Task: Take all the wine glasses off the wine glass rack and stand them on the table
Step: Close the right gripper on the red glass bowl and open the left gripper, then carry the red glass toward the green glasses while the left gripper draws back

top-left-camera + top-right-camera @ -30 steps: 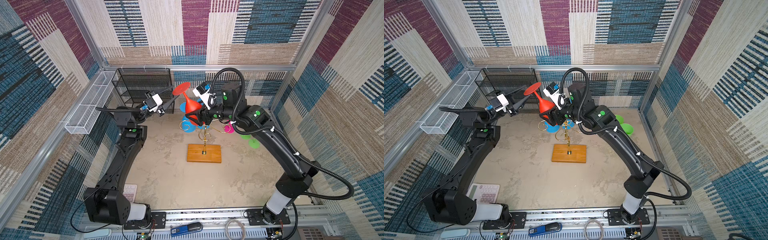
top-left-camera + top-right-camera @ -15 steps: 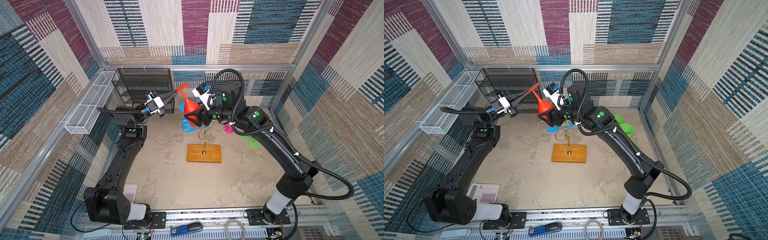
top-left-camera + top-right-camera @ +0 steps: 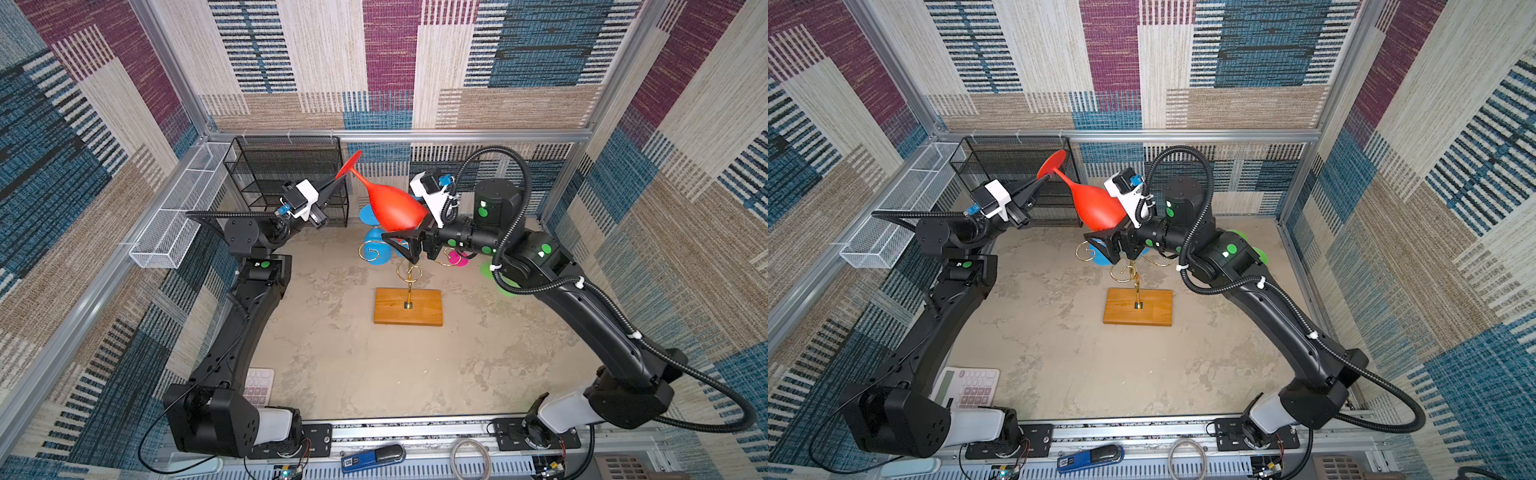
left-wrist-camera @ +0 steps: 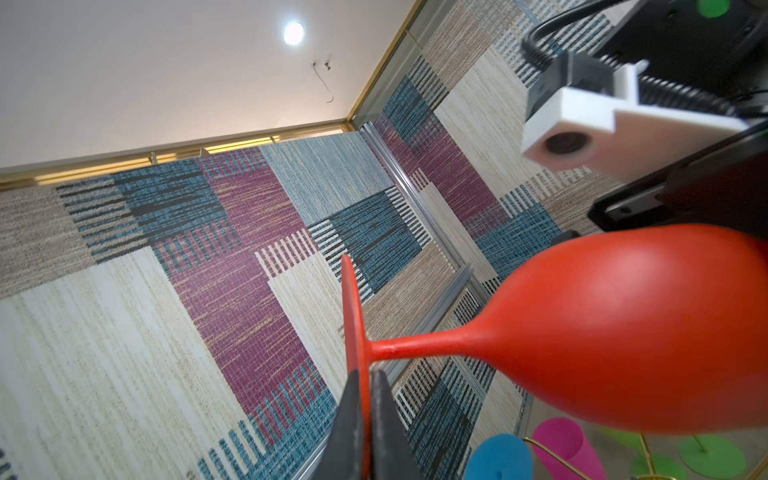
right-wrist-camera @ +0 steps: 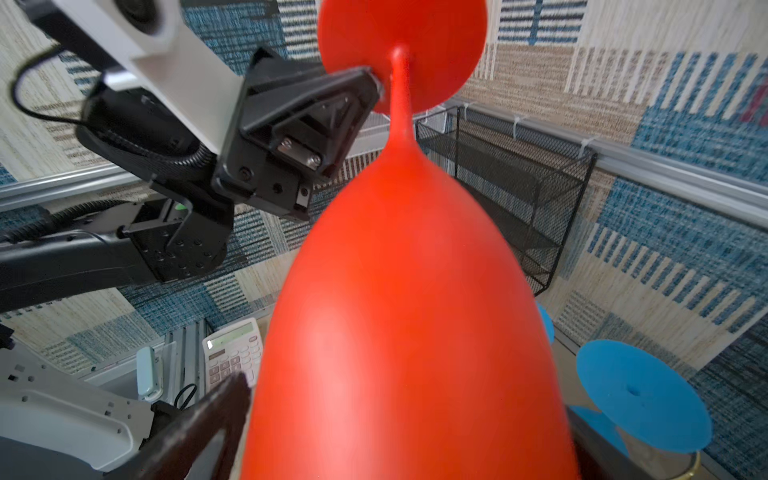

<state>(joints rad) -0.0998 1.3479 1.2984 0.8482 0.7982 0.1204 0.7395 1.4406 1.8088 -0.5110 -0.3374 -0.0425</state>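
A red wine glass (image 3: 395, 205) hangs tilted in the air above the wine glass rack (image 3: 409, 274), a gold wire stand on an orange-brown wooden base (image 3: 1138, 307). My left gripper (image 3: 338, 179) is shut on the rim of the glass's foot (image 4: 353, 316), pinching the disc between both fingers (image 4: 386, 415). My right gripper (image 3: 409, 232) stands open around the bowl (image 5: 411, 311), one finger (image 5: 199, 419) beside its wall and the opposite finger mostly hidden behind it. The stem (image 4: 415, 351) points from the bowl toward the left gripper.
Pink and green (image 3: 486, 270) glasses stand on the table, and blue ones hang on the rack's arms below the right gripper. A black mesh shelf unit (image 3: 286, 174) stands at the back left, a white mesh basket (image 3: 178, 220) on the left wall, a calculator (image 3: 967, 386) front left.
My left gripper has closed on the glass's foot. The right gripper's jaws have widened around the bowl. The glass has tipped so that its foot points more to the left.
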